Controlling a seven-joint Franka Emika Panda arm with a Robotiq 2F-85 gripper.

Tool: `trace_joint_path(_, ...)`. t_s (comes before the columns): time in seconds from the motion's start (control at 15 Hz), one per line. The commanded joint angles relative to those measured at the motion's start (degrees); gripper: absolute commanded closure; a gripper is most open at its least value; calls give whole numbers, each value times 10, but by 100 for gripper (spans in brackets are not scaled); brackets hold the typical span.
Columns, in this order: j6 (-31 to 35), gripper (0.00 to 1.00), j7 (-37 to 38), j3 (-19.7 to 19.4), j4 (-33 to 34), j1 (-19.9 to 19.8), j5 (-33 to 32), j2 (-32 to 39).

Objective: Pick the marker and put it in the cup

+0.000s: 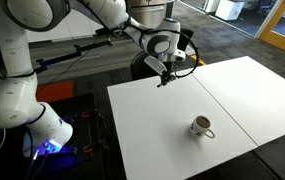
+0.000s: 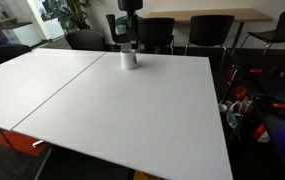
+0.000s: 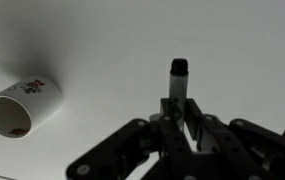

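Note:
My gripper (image 3: 180, 112) is shut on the marker (image 3: 179, 75), a thin white stick with a dark cap that pokes out past the fingertips in the wrist view. In an exterior view the gripper (image 1: 165, 72) hangs in the air above the far left part of the white table (image 1: 162, 120), with the marker's tip pointing down. The cup (image 1: 202, 127), a whitish mug with a loop handle, stands upright on the table nearer the front, well apart from the gripper. It also shows in the other exterior view (image 2: 129, 58) and at the left of the wrist view (image 3: 22, 105).
Black office chairs (image 2: 162, 35) and a wooden desk (image 2: 212, 15) stand behind the table. The robot's base with cables and blue lights (image 1: 47, 140) sits beside the table's left edge. A seam (image 1: 207, 90) runs across the tabletop.

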Motion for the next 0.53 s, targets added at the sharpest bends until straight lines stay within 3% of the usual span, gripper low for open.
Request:
trace_joint_path(0.0, 35, 95, 92, -28, 12, 26, -38, 13)
trace_joint_path(0.47, 129, 95, 354, -134, 35, 105, -206, 43)
